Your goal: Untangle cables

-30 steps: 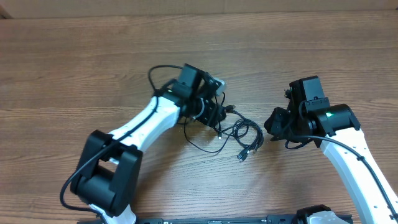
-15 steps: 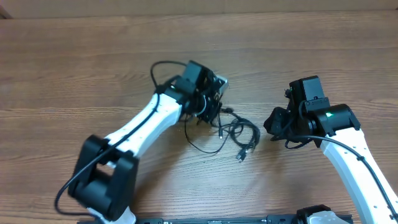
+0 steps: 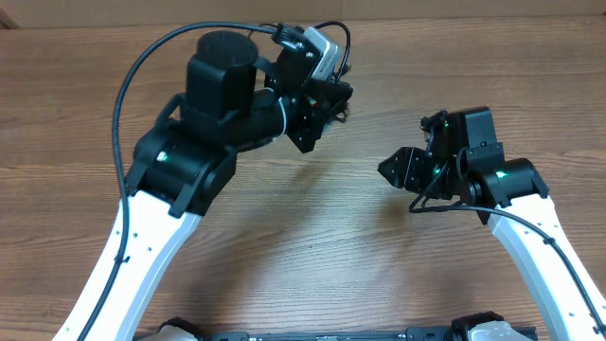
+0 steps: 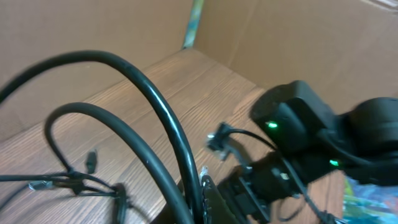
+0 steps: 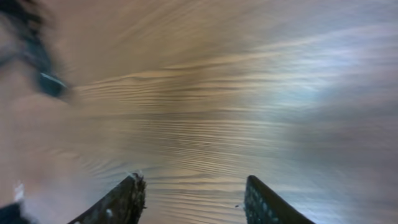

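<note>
- Overhead: the left arm has swung up high, and the left gripper now sits near 12 o'clock, squeezed tight. The middle of the table, where the cables lay a moment ago, is bare wood now. I think the cables went up with that arm, but I can't pick them out from here
- Overhead: the right gripper waits at 3 o'clock and has opened wider
- Left wrist: the thin cables dangle at 8 o'clock, off the wood, with a small plug near the middle. The thick loops are the held cable, close to the camera. The right arm is at 3 o'clock
- Right wrist: it's blurry, but the right gripper is spread apart with only wood between, so it holds nothing
- With the bundle up in the air, the loops can hang loose, and the free gripper could likely take one strand
</note>
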`<control>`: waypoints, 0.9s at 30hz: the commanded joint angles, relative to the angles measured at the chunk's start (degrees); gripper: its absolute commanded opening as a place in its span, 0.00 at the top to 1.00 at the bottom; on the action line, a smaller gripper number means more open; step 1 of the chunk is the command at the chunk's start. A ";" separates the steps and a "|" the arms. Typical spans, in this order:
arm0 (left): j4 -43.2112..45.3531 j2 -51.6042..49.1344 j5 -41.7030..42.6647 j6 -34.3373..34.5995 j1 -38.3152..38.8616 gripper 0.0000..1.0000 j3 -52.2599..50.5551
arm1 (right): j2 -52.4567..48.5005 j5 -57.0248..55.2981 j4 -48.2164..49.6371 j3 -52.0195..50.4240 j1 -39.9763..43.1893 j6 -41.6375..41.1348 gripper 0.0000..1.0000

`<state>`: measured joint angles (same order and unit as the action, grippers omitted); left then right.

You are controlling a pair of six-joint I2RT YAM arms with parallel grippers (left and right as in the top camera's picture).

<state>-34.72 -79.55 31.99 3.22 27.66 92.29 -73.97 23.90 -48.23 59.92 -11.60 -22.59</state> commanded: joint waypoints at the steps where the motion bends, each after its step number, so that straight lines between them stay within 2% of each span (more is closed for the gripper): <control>1: 0.17 0.72 2.60 1.99 0.11 0.96 0.52 | 0.98 9.75 2.91 1.22 0.37 3.21 0.48; 6: 0.00 1.01 2.89 3.58 0.11 0.96 0.50 | 0.98 12.24 7.52 1.22 0.37 3.21 0.47; 11: 2.21 1.03 10.10 5.29 0.11 0.96 0.50 | 0.68 10.97 10.62 1.22 0.37 3.19 0.49; 14: 5.20 1.03 14.93 8.26 0.11 0.96 0.50 | 0.26 9.64 10.91 1.22 0.37 3.15 0.72; 15: 6.32 1.03 16.26 9.14 0.11 0.96 0.52 | 0.04 9.68 10.88 1.22 0.37 3.15 0.76; 21: 10.99 1.03 18.93 12.87 0.11 0.96 0.52 | -0.31 9.86 10.91 1.22 0.35 3.15 0.68; 27: 11.41 1.03 19.08 14.47 0.11 0.96 0.52 | -0.31 10.14 11.87 1.22 0.35 3.17 0.61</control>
<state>-23.97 -79.24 48.93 15.40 27.66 92.29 -74.00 34.06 -37.45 59.92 -11.62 -19.49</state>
